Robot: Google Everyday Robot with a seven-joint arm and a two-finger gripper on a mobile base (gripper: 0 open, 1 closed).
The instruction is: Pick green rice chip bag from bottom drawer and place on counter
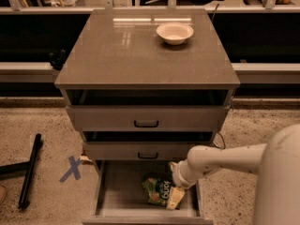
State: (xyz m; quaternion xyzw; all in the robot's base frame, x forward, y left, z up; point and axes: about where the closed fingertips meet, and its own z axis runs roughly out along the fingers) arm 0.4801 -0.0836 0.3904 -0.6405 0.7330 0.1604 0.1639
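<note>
The green rice chip bag (158, 190) lies on the floor of the open bottom drawer (123, 192), right of its middle. My gripper (175, 197) reaches down into that drawer from the right at the end of the white arm (220, 159). It sits at the bag's right edge, partly over it. The counter (131, 50) is the glossy grey-brown top of the cabinet above.
A white bowl (174, 33) stands at the back right of the counter. The two upper drawers with black handles (146, 123) are slightly pulled out above the gripper. A black stand (29, 171) and a blue X mark (71, 168) are on the floor at left.
</note>
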